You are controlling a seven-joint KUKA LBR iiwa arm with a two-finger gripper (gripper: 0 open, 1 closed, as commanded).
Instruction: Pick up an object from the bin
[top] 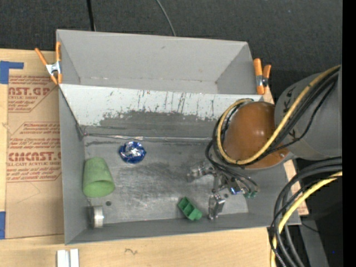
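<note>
I see the grey metal bin (72, 149) sitting on a pale wooden table (167, 249), with dark ground behind its far wall. The bin's floor is scuffed and scratched, most heavily along the far edge.

I count four loose things, one of each kind. A pale green cup (98, 178) lies on its side by the left wall. A crumpled blue-and-white ball (132, 152) sits near the far edge, left of centre. A small silvery cylinder (97, 217) is in the near left corner. A small dark green block (189, 209) lies by the near edge, right of centre.

The arm (311, 115), with its orange cover (250, 135) and looped cables, reaches in over the right wall. My pincer (216, 203) is low by the near edge, just beside the green block on its right. I cannot tell whether it is released or clenched, and I see nothing gripped in it.
</note>
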